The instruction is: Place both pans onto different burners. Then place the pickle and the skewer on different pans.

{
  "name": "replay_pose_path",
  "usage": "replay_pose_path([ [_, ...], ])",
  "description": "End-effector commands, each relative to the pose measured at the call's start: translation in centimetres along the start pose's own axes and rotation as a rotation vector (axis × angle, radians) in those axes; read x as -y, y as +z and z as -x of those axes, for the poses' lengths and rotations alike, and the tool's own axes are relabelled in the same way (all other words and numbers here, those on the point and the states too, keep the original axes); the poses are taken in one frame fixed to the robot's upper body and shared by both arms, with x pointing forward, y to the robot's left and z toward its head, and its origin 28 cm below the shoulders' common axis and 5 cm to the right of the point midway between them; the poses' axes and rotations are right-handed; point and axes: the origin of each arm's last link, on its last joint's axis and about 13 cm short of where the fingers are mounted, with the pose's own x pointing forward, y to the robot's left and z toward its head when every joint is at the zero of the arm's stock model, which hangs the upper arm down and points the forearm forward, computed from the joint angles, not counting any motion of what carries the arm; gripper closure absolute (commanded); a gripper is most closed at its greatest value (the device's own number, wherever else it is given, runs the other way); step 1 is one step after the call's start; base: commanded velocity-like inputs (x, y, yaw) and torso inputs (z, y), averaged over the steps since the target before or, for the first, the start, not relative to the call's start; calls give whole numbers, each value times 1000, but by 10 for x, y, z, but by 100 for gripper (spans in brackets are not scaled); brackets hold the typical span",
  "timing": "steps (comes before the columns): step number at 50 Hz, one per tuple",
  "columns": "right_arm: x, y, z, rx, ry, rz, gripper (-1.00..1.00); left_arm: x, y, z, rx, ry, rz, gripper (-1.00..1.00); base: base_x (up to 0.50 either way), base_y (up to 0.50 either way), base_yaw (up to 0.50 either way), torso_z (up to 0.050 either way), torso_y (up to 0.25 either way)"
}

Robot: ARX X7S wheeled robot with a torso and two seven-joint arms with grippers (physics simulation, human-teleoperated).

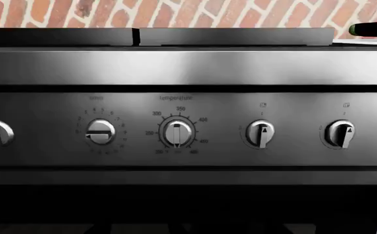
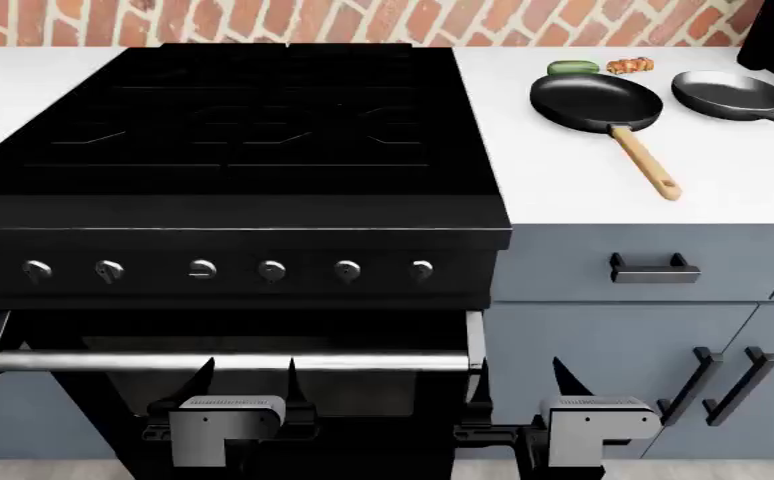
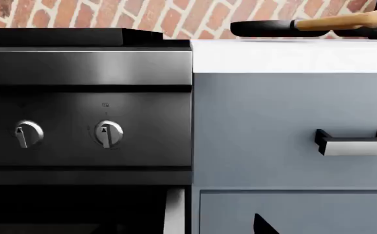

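Observation:
A matte black pan (image 2: pixel 597 100) with a wooden handle lies on the white counter to the right of the stove. The grey-silver pan (image 2: pixel 727 92) lies further right. Behind them, by the brick wall, are the green pickle (image 2: pixel 574 67) and the skewer (image 2: pixel 630 65). The burners (image 2: pixel 254 120) on the black stove top carry nothing. My left gripper (image 2: pixel 247 385) and right gripper (image 2: pixel 527 390) hang low before the oven door, both open and holding nothing. The right wrist view catches the black pan (image 3: pixel 266 28) edge-on above the counter.
A row of silver knobs (image 2: pixel 271 269) runs along the stove front, and the oven door handle (image 2: pixel 227 361) sits just above my grippers. Grey cabinets with a black drawer pull (image 2: pixel 654 268) stand under the counter (image 2: pixel 587 170). A brick wall closes the back.

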Motion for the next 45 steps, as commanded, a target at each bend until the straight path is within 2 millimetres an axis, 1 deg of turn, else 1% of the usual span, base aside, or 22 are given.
replay_pose_path([
  [1, -1, 1, 0, 9, 3, 3, -100, 0, 0, 0, 4, -5, 1, -100, 0, 0, 0, 0, 0],
  [11, -2, 3, 1, 21, -13, 7, -100, -2, 4, 3, 43, 2, -24, -100, 0, 0, 0, 2, 0],
  [18, -1, 4, 2, 26, -15, 11, -100, -3, 10, 6, 63, -22, -26, -100, 0, 0, 0, 50, 0],
  [20, 0, 12, 3, 38, -12, -2, -100, -4, 16, 4, 68, -34, -13, -100, 0, 0, 0, 50, 0],
  [24, 2, 41, 3, 98, 12, 16, -100, -3, 38, -1, 102, -48, 21, -100, 0, 0, 0, 50, 0],
  [28, 3, 48, 3, 113, 14, 22, -100, -3, 46, -3, 114, -50, 29, -100, 0, 0, 0, 50, 0],
  [30, 5, 74, -1, 169, 30, 32, -100, -3, 66, -10, 152, -45, 39, -100, 0, 0, 0, 50, 0],
  [34, 7, 103, -5, 232, 68, 32, -100, -4, 88, -21, 188, -42, 37, -100, 0, 0, 0, 50, 0],
  [36, 7, 114, -6, 255, 84, 34, -100, -5, 97, -25, 205, -40, 33, -100, 0, 0, 0, 50, 0],
  [40, 8, 130, -6, 294, 102, 46, -100, -6, 111, -28, 240, -29, 16, -100, 0, 0, 0, 50, 0],
  [45, 9, 140, 4, 318, 110, 68, -100, -5, 122, -21, 275, -35, -11, -100, 0, 0, 0, 50, 0],
])
